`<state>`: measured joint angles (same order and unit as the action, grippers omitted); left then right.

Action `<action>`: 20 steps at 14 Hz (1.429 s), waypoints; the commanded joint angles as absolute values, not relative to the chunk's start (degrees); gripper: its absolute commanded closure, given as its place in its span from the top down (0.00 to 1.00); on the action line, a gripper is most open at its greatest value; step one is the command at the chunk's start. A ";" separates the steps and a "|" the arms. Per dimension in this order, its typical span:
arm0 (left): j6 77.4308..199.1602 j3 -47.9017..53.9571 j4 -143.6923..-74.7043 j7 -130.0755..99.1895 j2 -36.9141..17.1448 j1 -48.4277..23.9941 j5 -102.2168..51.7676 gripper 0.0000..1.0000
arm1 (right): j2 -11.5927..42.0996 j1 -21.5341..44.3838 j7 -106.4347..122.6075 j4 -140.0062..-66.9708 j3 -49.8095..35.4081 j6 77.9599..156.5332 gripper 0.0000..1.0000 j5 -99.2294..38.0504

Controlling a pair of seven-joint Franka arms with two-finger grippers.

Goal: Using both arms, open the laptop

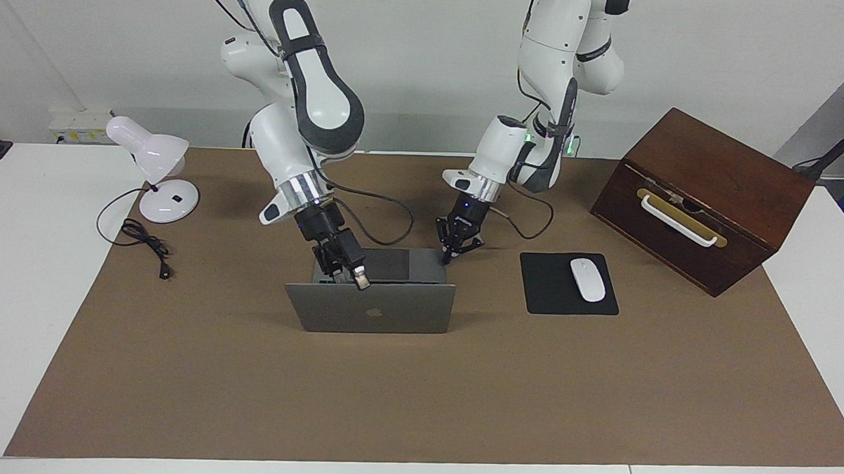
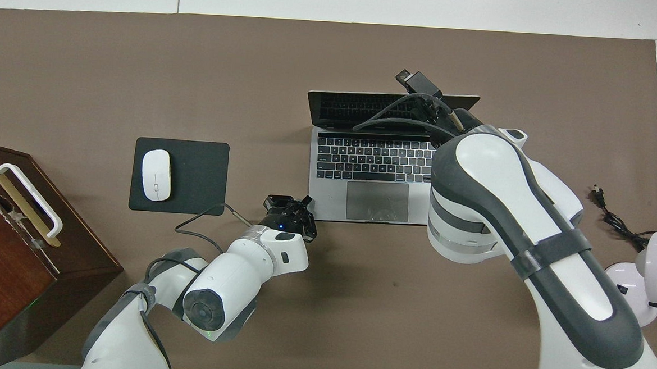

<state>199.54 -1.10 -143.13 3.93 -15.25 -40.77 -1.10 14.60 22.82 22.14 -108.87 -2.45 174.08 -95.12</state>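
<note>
The laptop (image 1: 374,309) stands open on the brown mat, its lid upright with the apple logo facing away from the robots. Its keyboard deck (image 2: 371,164) and trackpad show from above. My right gripper (image 1: 354,273) is at the lid's top edge toward the right arm's end, one finger on each side of the lid, wide open; it also shows in the overhead view (image 2: 423,91). My left gripper (image 1: 451,255) is down at the deck's corner nearest the left arm, fingers spread, a tip touching the corner; it also shows from above (image 2: 306,207).
A black mouse pad (image 1: 553,291) with a white mouse (image 1: 587,279) lies beside the laptop toward the left arm's end. A brown wooden box (image 1: 704,198) with a white handle stands past it. A white desk lamp (image 1: 154,168) and its cord lie toward the right arm's end.
</note>
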 commanded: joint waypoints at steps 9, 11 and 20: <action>200.74 -0.97 -141.86 4.39 -17.93 -41.22 -0.62 0.00 | 12.23 23.02 16.99 -107.05 -3.25 174.72 1.00 -93.43; 200.74 -0.97 -141.86 4.39 -17.93 -41.22 -0.62 0.00 | 8.37 26.79 11.37 -109.59 -3.25 178.57 1.00 -93.60; 200.74 -0.97 -142.12 4.31 -16.79 -41.05 -1.76 0.00 | 8.09 22.00 15.29 -99.06 -2.82 172.42 1.00 -73.20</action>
